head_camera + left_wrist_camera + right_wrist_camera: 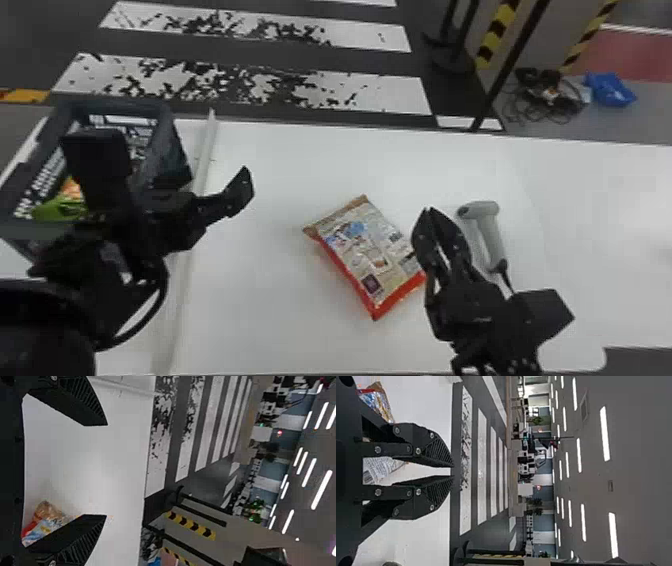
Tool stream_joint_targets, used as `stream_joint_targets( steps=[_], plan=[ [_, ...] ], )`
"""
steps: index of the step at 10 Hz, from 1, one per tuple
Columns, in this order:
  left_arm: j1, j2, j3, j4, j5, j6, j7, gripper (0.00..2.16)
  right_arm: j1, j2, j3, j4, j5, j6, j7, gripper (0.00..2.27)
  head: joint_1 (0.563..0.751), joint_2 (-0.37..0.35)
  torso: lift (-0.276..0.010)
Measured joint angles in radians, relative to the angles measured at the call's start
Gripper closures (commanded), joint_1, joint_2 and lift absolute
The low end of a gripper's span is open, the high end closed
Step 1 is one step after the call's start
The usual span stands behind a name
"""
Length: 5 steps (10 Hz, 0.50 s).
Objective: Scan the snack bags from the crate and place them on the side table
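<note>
In the head view my left gripper (pixel 214 176) is open above the table, right of the crate (pixel 165 122); in the left wrist view the gripper (pixel 106 470) has nothing between its fingertips. A green and orange snack bag (pixel 59 210) lies in the crate, partly behind the left arm. One red-edged bag (pixel 367 255) lies flat mid-table, printed panel up; the left wrist view shows the same bag (pixel 45 514). My right gripper (pixel 431 211), also in the right wrist view (pixel 452 471), is shut over the bag's right edge, partly hiding it. The scanner (pixel 492 232) lies just right of it.
The white table (pixel 280 165) extends to the right, beyond the scanner and its cable. A pale raised strip (pixel 192 220) runs between crate and bag. Behind the table are a dark stand, striped posts and a blue bag (pixel 610 90) on the floor.
</note>
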Motion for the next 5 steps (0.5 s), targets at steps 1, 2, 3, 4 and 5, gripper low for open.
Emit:
stream_joint_targets(
  steps=[1, 2, 3, 4, 5],
  plan=[
    [0.034, 0.011, 0.046, 0.011, -0.002, -0.109, -0.027, 0.05, 0.000, 0.000, 0.005, 0.000, 0.009, 0.008, 0.031, 2.05, 0.695, -0.009, -0.094],
    [0.068, 0.020, 0.095, 0.026, -0.003, -0.215, -0.062, 0.06, -0.002, 0.000, 0.009, -0.001, 0.016, 0.014, 0.081, 2.06, 0.695, 0.049, -0.094],
    [0.102, 0.026, 0.139, 0.037, -0.005, -0.310, -0.095, 0.07, -0.008, 0.000, 0.019, -0.001, 0.030, 0.021, 0.117, 2.11, 0.695, 0.109, -0.094],
    [0.134, 0.030, 0.173, 0.045, -0.007, -0.388, -0.129, 0.08, -0.019, 0.000, 0.035, 0.001, 0.049, 0.047, 0.145, 2.11, 0.695, 0.135, -0.094],
    [0.162, 0.030, 0.200, 0.056, -0.011, -0.467, -0.180, 0.08, -0.037, 0.000, 0.051, 0.002, 0.071, 0.095, 0.177, 2.11, 0.695, 0.175, -0.094]
  ],
)
